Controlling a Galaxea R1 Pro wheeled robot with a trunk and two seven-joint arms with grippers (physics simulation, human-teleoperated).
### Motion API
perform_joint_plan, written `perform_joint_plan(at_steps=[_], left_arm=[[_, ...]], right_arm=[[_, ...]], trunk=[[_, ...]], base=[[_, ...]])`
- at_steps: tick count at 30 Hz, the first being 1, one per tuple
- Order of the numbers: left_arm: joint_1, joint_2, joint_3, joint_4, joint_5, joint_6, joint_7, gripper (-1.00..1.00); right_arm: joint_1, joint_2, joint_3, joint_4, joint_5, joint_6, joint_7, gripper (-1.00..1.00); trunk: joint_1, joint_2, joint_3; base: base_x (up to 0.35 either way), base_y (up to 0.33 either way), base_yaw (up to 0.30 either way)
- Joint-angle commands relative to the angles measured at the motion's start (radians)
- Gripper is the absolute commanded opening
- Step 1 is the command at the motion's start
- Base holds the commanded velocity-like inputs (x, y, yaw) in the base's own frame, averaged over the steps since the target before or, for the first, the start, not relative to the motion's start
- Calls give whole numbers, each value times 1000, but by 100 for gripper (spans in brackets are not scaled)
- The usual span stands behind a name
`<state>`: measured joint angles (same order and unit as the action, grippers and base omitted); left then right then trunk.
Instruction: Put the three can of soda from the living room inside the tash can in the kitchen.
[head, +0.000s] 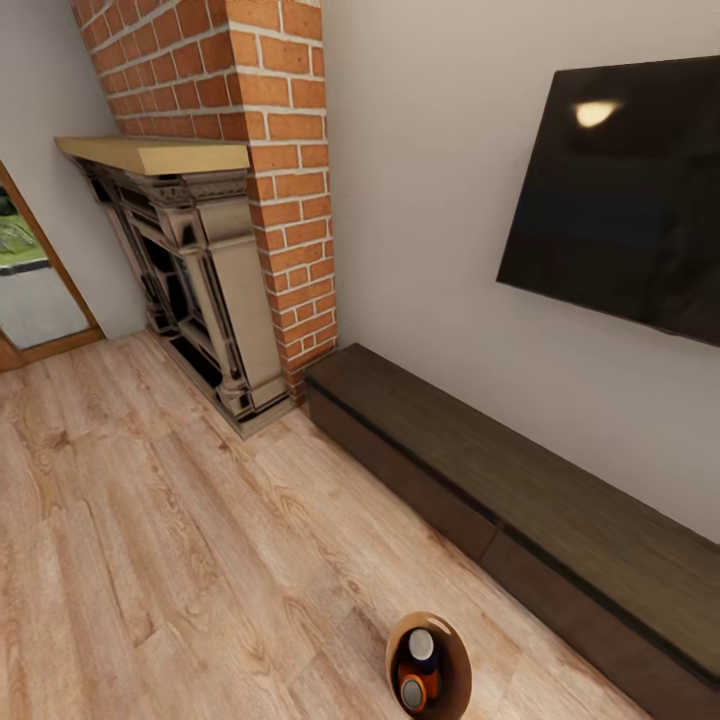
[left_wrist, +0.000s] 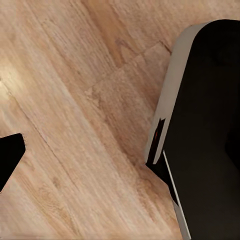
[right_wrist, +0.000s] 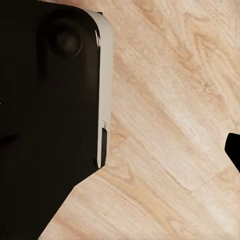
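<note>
The tash can (head: 392, 655), tan outside and brown inside, is at the bottom of the head view over the wood-plank floor, near the long low cabinet. Inside it I see two cans of soda: one showing its round grey top (head: 421, 644) and one orange can (head: 413, 692) beside it. A third can cannot be made out. One dark fingertip (left_wrist: 9, 156) of my left gripper (left_wrist: 120, 157) pokes in at the picture's edge, with bare floor in the middle. One fingertip (right_wrist: 234, 150) of my right gripper (right_wrist: 120, 150) does the same.
This is the living room: a red brick fireplace (head: 270, 190) with a wooden mantel, a wall-mounted black TV (head: 625, 190) and a long low dark cabinet (head: 520, 500) along the wall. A glass door (head: 30, 290) is at far left. The robot's black base (left_wrist: 210, 130) (right_wrist: 45, 115) hangs over the floor.
</note>
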<state>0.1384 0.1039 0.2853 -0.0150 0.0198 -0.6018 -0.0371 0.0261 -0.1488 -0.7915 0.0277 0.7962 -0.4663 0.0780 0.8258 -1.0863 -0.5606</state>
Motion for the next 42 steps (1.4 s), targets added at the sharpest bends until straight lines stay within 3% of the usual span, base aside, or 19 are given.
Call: perform_joint_plan(at_steps=[1, 14, 23, 42], left_arm=[[-1, 0, 0, 0, 0, 0, 2, 100], [-6, 3, -2, -3, 1, 21, 14, 100], [-8, 12, -2, -2, 0, 24, 76, 100], [-12, 11, -5, -5, -10, 85, 77, 100]], right_arm=[[0, 0, 0, 0, 0, 0, 0, 100], [0, -2, -1, 0, 0, 1, 0, 100], [0, -2, 1, 3, 1, 4, 0, 100], [0, 0, -1, 2, 0, 6, -1, 100]], trunk=[[-4, 7, 3], [-54, 98, 44], [-88, 161, 72], [-161, 294, 132]], base=[[0, 0, 0], [0, 0, 0], [0, 0, 0], [0, 0, 0]])
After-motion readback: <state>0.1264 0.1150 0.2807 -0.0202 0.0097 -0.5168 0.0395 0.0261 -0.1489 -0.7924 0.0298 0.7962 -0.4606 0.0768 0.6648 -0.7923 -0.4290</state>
